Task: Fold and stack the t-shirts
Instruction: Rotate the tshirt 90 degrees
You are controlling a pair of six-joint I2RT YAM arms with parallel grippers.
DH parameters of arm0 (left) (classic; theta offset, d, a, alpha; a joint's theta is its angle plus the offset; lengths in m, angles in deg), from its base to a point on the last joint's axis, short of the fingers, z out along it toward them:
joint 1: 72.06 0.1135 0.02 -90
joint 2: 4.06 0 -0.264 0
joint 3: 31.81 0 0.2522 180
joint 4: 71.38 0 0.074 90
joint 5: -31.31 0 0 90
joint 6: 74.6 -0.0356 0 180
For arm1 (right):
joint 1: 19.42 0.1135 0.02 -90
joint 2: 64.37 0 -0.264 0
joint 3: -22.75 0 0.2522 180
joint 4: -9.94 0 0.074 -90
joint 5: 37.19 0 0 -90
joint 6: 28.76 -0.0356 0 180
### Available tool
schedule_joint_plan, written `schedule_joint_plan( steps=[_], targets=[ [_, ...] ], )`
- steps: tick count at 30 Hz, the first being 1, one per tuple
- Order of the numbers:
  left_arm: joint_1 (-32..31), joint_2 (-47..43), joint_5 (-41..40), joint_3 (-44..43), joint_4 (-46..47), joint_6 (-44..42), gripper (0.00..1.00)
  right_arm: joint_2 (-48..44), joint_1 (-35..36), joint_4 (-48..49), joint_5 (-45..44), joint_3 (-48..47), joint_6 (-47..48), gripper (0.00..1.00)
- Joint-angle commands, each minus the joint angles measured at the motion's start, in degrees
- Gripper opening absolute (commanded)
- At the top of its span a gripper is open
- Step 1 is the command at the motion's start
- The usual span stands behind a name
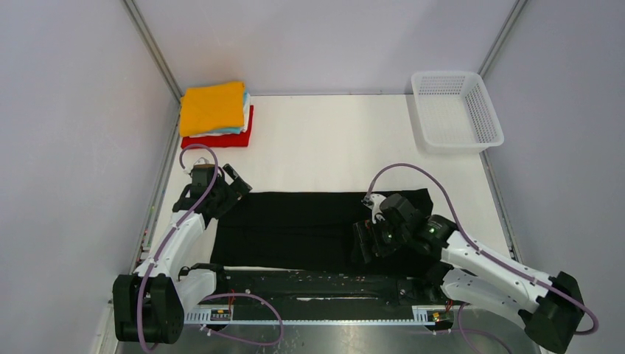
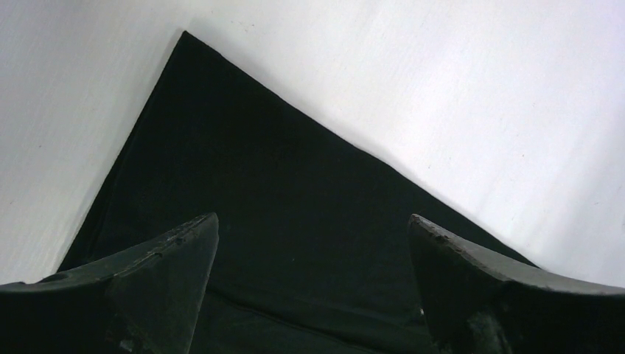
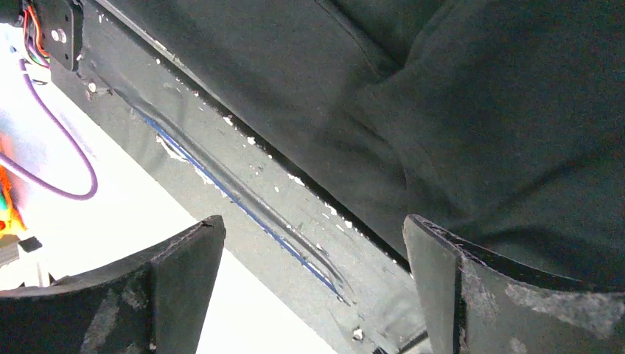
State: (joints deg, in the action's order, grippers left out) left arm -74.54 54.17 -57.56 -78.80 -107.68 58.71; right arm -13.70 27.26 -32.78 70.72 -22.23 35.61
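1. Black t-shirt (image 1: 302,228) lies flat on the white tabletop (image 1: 332,140), well apart from the folded stack (image 1: 214,110) at the far left corner.
2. Left gripper (image 2: 311,219) hovers over its far left corner, right gripper (image 3: 313,219) over its near right edge; both sets of jaws are apart, empty.
3. Folding seems in hand; next, each must pinch cloth and carry it over.

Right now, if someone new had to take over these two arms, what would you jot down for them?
Left gripper: open, empty, over the black t-shirt's far left corner.
Right gripper: open, empty, over its near right edge.
Done: folded stack sits at the far left, orange on top, red at bottom.
Left: finish folding the black t-shirt, add it to the stack.
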Motion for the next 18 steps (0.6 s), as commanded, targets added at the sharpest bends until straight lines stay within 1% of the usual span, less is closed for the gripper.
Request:
schedule_joint_plan(
  steps=[1, 5, 8, 10, 13, 18],
  targets=[
    [-0.07, -0.31, -0.56, -0.38, 2.03, -0.64, 0.99, -5.58, 0.47, -6.11, -6.47, -3.68, -0.94, 1.00],
    [-0.11, -0.49, 0.50, -0.35, 2.09, -0.64, 0.99, -7.39, 0.37, -5.74, -16.40, -2.24, -6.45, 1.00],
    [-0.20, -0.33, 3.62, -0.08, 2.79, 0.18, 0.99, -4.98, -0.05, -6.44, -24.09, -0.47, -13.18, 0.99],
    [-1.13, -0.51, 6.07, 0.43, 4.16, 0.84, 0.99, -2.67, -1.15, -5.88, -26.55, 0.80, -17.69, 0.99],
    [-4.91, -0.60, 6.21, 0.28, 4.86, 1.45, 0.99, 1.69, -5.02, -0.47, -25.01, 3.21, -20.89, 1.00],
    [-10.86, 1.51, 4.60, 0.90, 5.48, 2.23, 0.99, 13.15, -15.42, 9.09, -14.29, 4.52, -20.38, 0.99]
  ],
)
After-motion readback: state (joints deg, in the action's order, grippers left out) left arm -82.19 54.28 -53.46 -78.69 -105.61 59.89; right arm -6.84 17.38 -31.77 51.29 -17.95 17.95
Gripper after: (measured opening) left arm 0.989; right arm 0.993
